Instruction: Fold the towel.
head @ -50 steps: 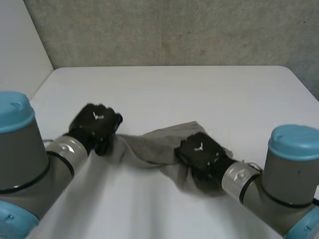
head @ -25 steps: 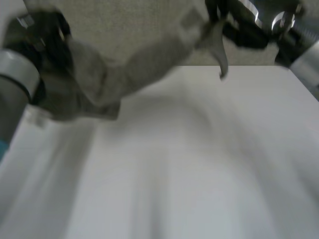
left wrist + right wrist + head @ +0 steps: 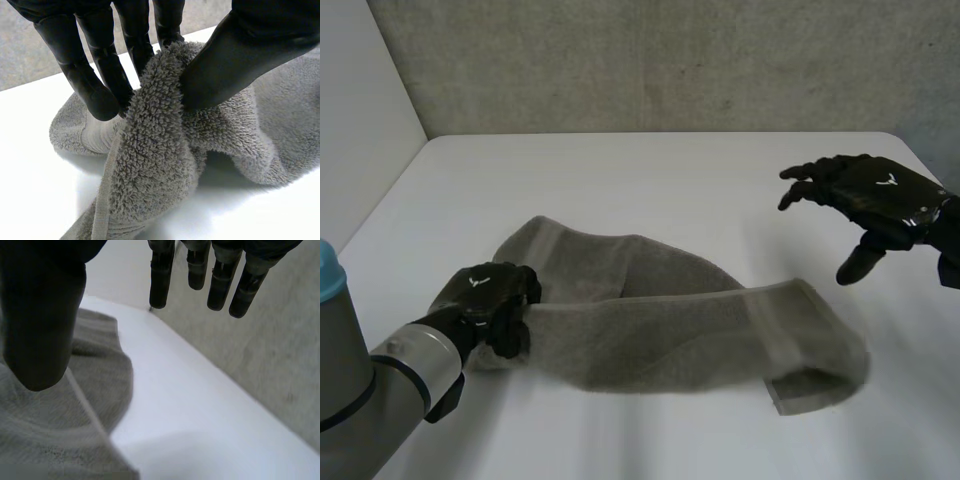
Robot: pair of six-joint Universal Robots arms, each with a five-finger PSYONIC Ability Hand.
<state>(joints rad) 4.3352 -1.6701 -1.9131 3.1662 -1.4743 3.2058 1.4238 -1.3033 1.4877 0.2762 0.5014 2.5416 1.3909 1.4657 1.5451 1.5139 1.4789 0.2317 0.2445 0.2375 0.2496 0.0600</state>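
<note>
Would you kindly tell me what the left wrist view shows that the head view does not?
Left wrist view: the left hand pinches a bunched fold of the grey terry-cloth towel between thumb and fingers, its looped pile and hemmed edge plain. Head view: the right hand open and raised, apart from the towel, which lies stretched across the white table. Both: the left hand shut on the towel's end.

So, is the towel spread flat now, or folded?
Loosely folded, not neat: the towel lies in a long doubled band on the table, one layer over another. The left hand pinches one end.
</note>
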